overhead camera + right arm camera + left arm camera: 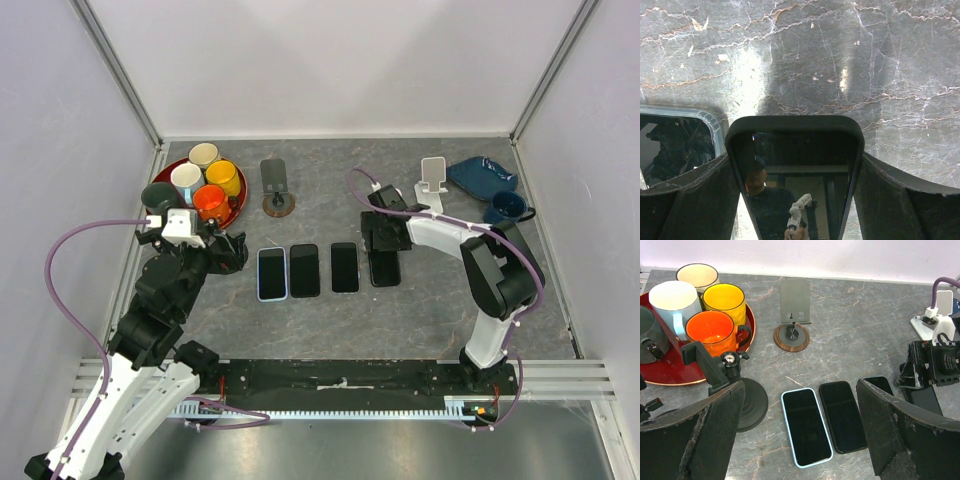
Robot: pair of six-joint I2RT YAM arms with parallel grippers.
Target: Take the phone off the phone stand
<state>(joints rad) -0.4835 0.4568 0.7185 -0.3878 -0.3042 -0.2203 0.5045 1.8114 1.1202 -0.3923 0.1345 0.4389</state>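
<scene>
The right pincer (383,250) is pinching the phone (795,170) by its sides, the phone lying flat on the desk (330,320), off the white stand (433,180). The left pincer (800,435) is hanging spread wide. Rising without letting go risks dragging it against the neighbouring phone (344,267).

You are seeing the black phone (795,170) running off the bottom edge of the right wrist view, the neighbouring phone (675,145) being cut by its left edge, and, from above, the right gripper (382,243) covering that black phone's far end.
</scene>
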